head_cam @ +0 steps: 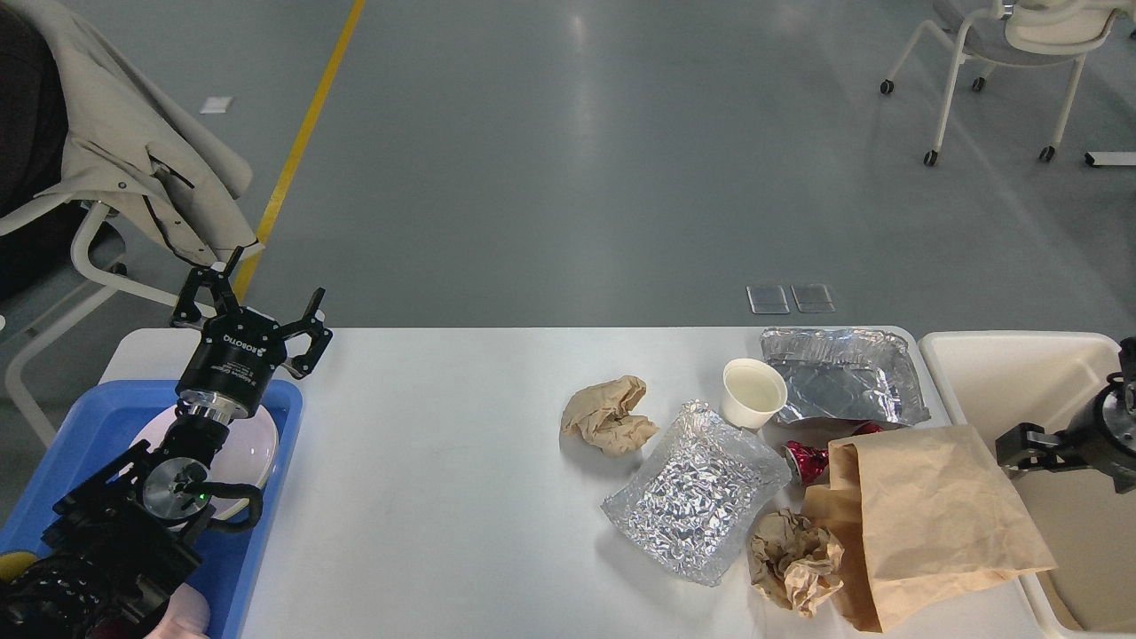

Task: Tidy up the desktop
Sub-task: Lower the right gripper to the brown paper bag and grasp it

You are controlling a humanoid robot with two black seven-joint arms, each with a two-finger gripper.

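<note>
The white desktop (444, 479) carries litter on its right half: a crumpled brown paper (608, 415), a silvery bubble-wrap pouch (697, 493), a white paper cup (754, 393), a flat foil tray (843, 377), a red can (806, 461), a brown paper bag (923, 519) and a crumpled paper ball (796, 561). My left gripper (253, 306) is open and empty above the far edge of the blue tray (98, 413). My right gripper (1029, 444) shows only partly at the right edge, low over the cream bin (1012, 373); its fingers cannot be told apart.
A white plate (262, 435) lies in the blue tray under my left arm. The paper bag overhangs the cream bin's left rim. A chair with a beige coat (133, 151) stands behind the table's left corner, another chair (1003, 53) far right.
</note>
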